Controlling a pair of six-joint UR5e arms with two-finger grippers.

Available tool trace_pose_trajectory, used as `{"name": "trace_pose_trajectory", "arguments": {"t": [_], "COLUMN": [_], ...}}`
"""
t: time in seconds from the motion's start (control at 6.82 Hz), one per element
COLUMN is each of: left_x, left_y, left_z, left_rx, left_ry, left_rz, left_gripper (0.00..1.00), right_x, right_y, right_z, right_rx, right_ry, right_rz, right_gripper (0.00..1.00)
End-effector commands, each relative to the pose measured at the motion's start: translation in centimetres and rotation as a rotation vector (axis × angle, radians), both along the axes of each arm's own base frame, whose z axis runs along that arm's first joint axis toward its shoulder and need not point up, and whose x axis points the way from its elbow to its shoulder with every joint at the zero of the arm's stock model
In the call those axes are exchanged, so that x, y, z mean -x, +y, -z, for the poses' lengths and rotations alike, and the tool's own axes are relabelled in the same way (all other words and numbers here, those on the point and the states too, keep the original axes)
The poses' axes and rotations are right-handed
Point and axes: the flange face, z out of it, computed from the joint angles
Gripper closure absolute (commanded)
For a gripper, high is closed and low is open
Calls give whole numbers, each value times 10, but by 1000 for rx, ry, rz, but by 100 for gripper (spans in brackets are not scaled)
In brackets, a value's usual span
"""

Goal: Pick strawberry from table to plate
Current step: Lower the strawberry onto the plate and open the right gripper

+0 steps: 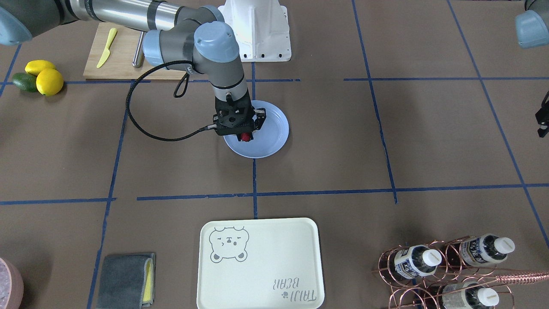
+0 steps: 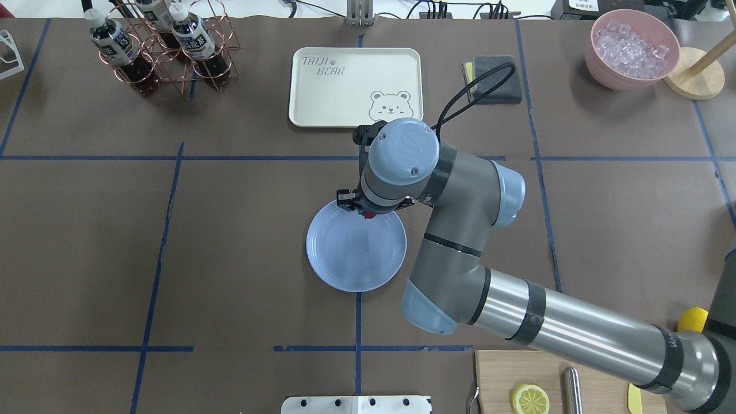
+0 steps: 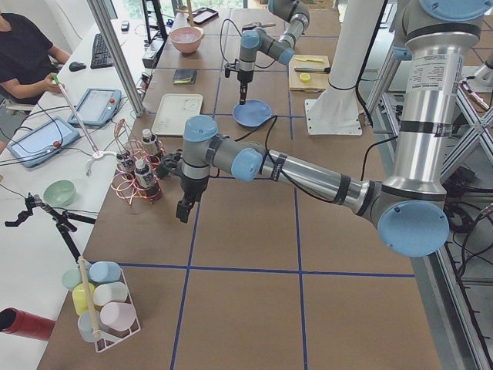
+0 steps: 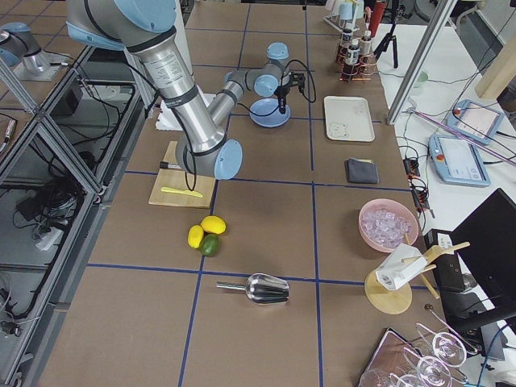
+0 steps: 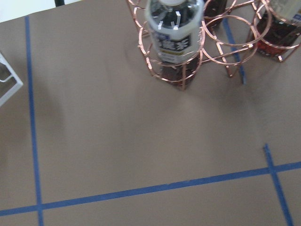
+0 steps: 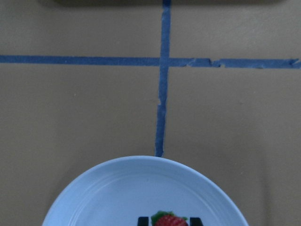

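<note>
Right claw (image 1: 245,136) clamped on the strawberry (image 6: 168,220), above the plate (image 1: 274,128) just inside its rim, mid-desk (image 1: 343,150). Left claw (image 3: 183,212) beside bottle rack (image 3: 142,181); jaws wide open.

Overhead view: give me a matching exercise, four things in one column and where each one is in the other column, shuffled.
Things:
1 strawberry
2 lemon slice
3 ice cubes
4 bottles

Places:
A in the copper wire rack
B in the pink bowl
C over the light-blue plate
D on the wooden cutting board

Pairs: 1-C, 2-D, 3-B, 4-A.
</note>
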Motion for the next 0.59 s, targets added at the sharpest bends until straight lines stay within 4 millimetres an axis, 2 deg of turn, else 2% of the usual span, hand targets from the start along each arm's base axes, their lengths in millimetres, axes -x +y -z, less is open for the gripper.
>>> {"name": "trace_pose_trajectory", "arguments": {"t": [0.0, 0.15, 0.29, 0.44], "left_x": [24, 24, 25, 25], "left_y": [-1, -1, 0, -1], "left_z": [-13, -13, -13, -13], "left_rx": [-4, -4, -4, -2], "left_ry": [-16, -16, -16, -16], "left_rz": [0, 0, 2, 2], "left_gripper": [0, 0, 0, 0], "right_x": [35, 44, 46, 46], "right_y": [19, 18, 18, 18], "right_z": [0, -8, -7, 0], "right_rx": [-1, 6, 9, 35], "right_ry": [30, 50, 52, 38], "right_rz": [25, 30, 30, 10], "right_gripper": [100, 100, 100, 83]}}
